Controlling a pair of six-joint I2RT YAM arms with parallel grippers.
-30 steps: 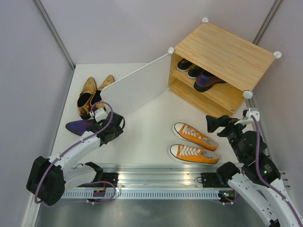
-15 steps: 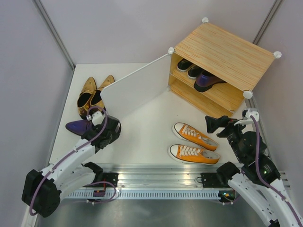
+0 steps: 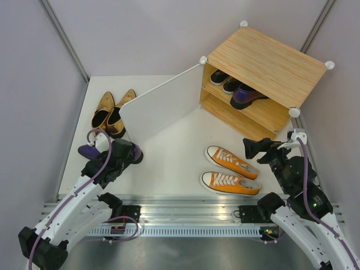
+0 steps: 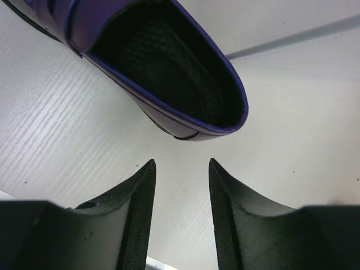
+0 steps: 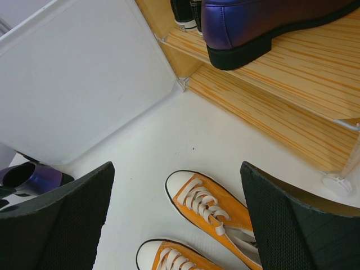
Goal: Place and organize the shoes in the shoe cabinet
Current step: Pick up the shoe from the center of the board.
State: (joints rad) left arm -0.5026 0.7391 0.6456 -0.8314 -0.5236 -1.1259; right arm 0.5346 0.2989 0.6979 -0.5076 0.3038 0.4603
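One glossy purple loafer (image 3: 89,151) (image 4: 163,73) lies on the white floor at the left, heel opening facing my left gripper (image 3: 121,156) (image 4: 181,163). That gripper sits just behind the heel, open, with only floor between its fingers. The other purple loafer (image 3: 247,95) (image 5: 264,22) stands on the shoe cabinet's (image 3: 264,62) shelf beside black sneakers (image 3: 225,81). Two orange sneakers (image 3: 230,171) (image 5: 211,205) lie in front of the cabinet. My right gripper (image 3: 260,149) (image 5: 175,169) hangs wide open above them, holding nothing. Gold pumps (image 3: 109,112) rest at the far left.
The cabinet's white panel door (image 3: 160,109) (image 5: 84,79) is swung open leftward, standing between the gold pumps and the cabinet. Grey walls close in the floor on both sides. A metal rail (image 3: 185,214) runs along the near edge.
My left arm has drawn back toward the near left, its gripper sliding off the purple loafer's heel. The loafer stays on the floor. The right arm has not moved.
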